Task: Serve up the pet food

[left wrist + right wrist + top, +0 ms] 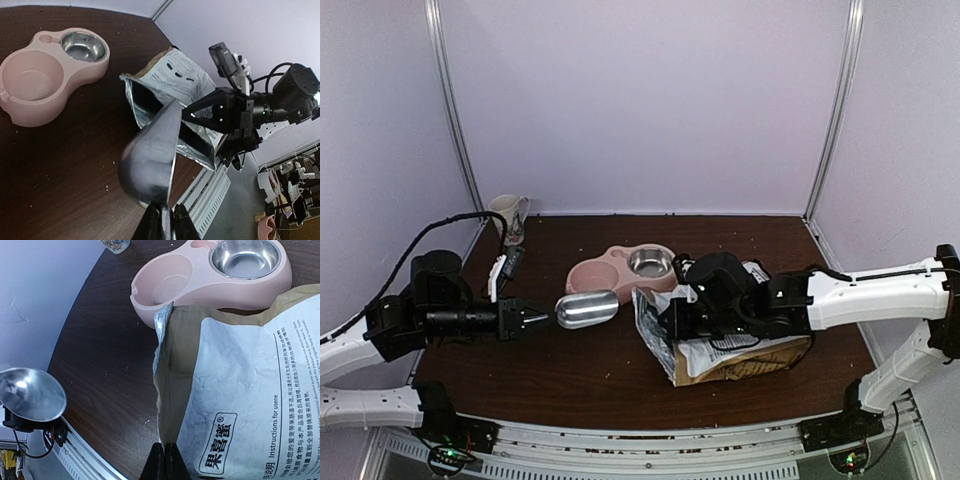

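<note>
Two grips matter: my right gripper (165,460) pinching the bag (240,390) rim holds its mouth open, so my left gripper (162,220), clamped on the scoop (150,150) handle, should enter bowl-first.

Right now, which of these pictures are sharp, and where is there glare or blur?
Top view: soft and slightly grainy, the scoop glinting. Left wrist view: the scoop looms close and blurred. Right wrist view: print on the bag is crisp; the steel bowl shows glare.
</note>
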`<state>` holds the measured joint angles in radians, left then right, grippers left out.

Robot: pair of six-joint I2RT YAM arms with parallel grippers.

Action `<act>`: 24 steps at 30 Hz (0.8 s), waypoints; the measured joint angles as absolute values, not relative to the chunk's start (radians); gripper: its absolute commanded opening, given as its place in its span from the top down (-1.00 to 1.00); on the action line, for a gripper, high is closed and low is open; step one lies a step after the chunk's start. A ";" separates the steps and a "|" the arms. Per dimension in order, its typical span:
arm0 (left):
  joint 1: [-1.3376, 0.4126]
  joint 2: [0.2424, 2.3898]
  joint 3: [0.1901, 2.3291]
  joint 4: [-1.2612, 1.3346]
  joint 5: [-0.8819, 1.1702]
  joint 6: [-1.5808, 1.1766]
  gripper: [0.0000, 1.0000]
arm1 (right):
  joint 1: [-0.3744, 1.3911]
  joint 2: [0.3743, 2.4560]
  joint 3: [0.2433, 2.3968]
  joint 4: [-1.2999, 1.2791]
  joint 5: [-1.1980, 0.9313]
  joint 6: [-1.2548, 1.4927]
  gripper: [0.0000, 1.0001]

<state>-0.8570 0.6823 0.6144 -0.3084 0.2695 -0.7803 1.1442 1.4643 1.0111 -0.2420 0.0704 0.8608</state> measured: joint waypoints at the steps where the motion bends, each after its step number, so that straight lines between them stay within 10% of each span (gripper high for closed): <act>1: -0.857 0.692 0.613 -0.316 0.276 -0.780 1.00 | 1.144 1.459 1.011 -0.240 0.072 0.860 1.00; 24: -0.940 1.010 0.751 -0.128 0.382 -0.791 1.00 | 1.152 1.251 0.907 -0.212 0.097 0.841 1.00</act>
